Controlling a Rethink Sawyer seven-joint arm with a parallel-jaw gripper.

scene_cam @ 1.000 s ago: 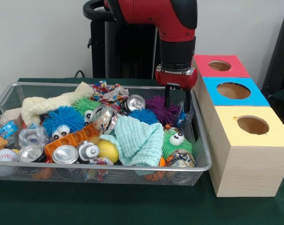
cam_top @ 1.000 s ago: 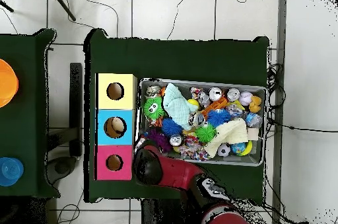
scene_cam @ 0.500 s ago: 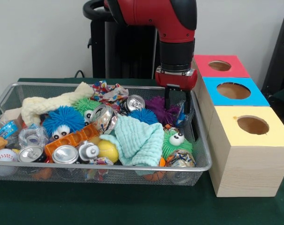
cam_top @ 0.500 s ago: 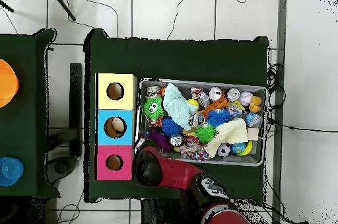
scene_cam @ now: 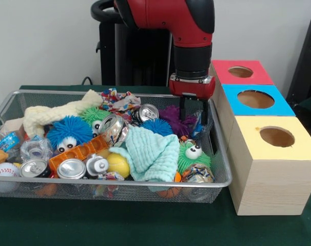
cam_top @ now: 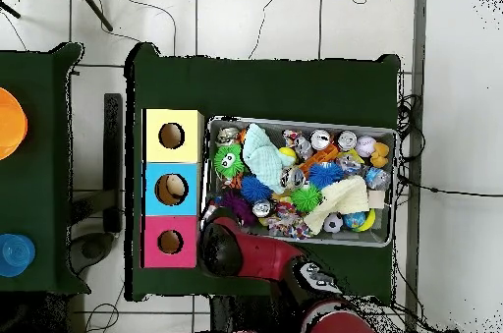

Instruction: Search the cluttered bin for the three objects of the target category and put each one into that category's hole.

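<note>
The wire mesh bin [scene_cam: 119, 183] is full of mixed clutter; it also shows in the overhead view [cam_top: 391, 184]. My gripper [scene_cam: 192, 114] hangs over the bin's right end, next to the boxes. Its fingers [scene_cam: 182, 108] stand apart, open, above a purple spiky ball [scene_cam: 175, 119]. A small bottle with a blue label [scene_cam: 198, 126] lies just below them. Two more crumpled see-through bottles [scene_cam: 35, 148] [scene_cam: 6, 141] lie at the bin's left end. The blue-topped box's hole [scene_cam: 255, 99] is right of the gripper. In the overhead view the arm [cam_top: 224, 248] hides the gripper, and the hole [cam_top: 171, 189] shows.
A red-topped box [scene_cam: 241, 72] and a yellow-topped box [scene_cam: 276, 137] flank the blue one. The bin also holds drink cans [scene_cam: 71, 168], blue [scene_cam: 69, 131] and green [scene_cam: 192, 154] spiky balls, a mint cloth [scene_cam: 153, 152], a cream cloth [scene_cam: 53, 114] and a yellow ball [scene_cam: 117, 165].
The gripper has held still over the bin's right end. The clutter has not moved.
</note>
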